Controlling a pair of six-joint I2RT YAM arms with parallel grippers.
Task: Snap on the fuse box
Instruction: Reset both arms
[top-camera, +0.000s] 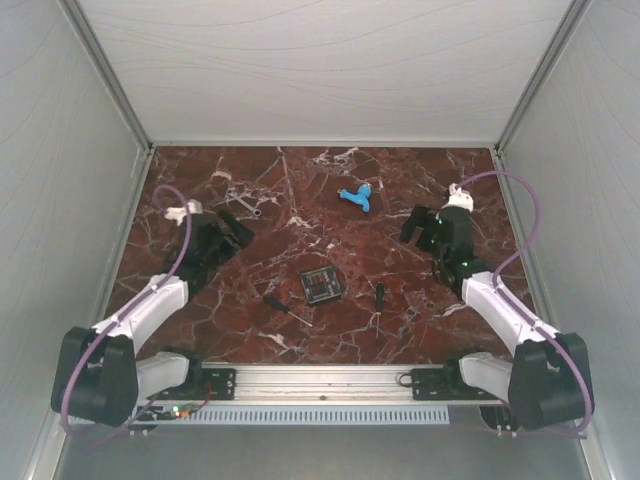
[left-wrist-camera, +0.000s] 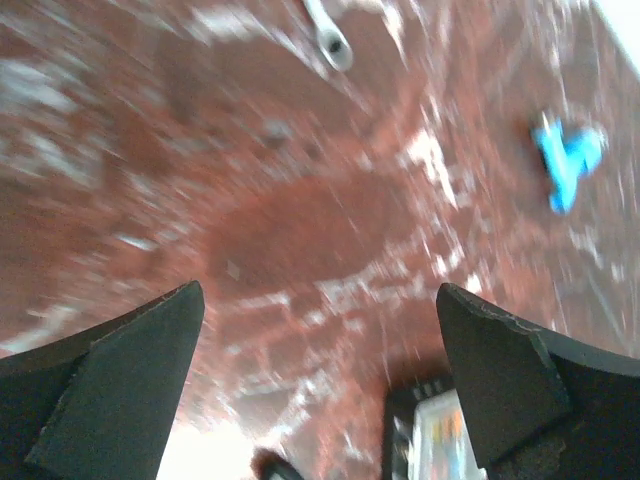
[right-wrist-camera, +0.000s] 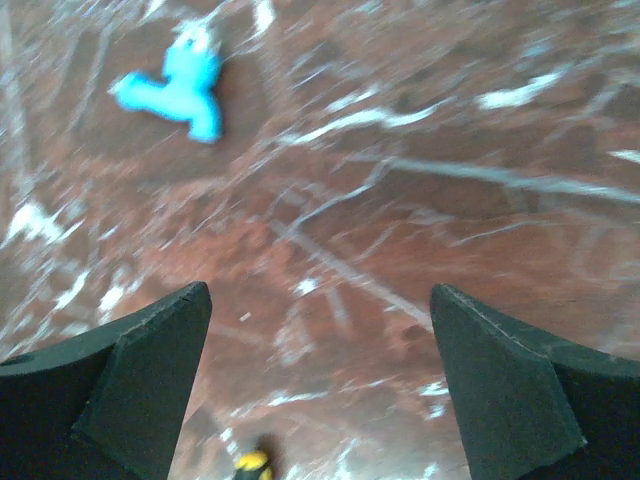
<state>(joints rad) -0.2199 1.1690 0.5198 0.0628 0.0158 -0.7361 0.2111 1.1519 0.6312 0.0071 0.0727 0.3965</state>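
Fuse box (top-camera: 322, 285) sat flat on the red marble table (top-camera: 300, 180), roughly midway between the two arms, with neither gripper touching it. Whether the clear lid was seated could not be told from the top view. Left gripper (top-camera: 235, 232) hung left of and beyond the fuse box, well apart from it, jaws spread wide with nothing between them. The left wrist view was blurred, and a corner of the fuse box showed at its bottom edge beside the right-hand finger. Right gripper (top-camera: 418, 228) hung right of and beyond the fuse box, also well apart, jaws wide and holding nothing, with marble and the end of a screwdriver showing between its fingers. Blue plastic piece (top-camera: 357, 197) lay beyond the fuse box, slightly right. Wrench (top-camera: 243, 203) lay beyond it to the left. One black-handled screwdriver (top-camera: 285, 307) lay just near-left of the fuse box, and a second screwdriver (top-camera: 379, 300) lay to its right, neither touching it.
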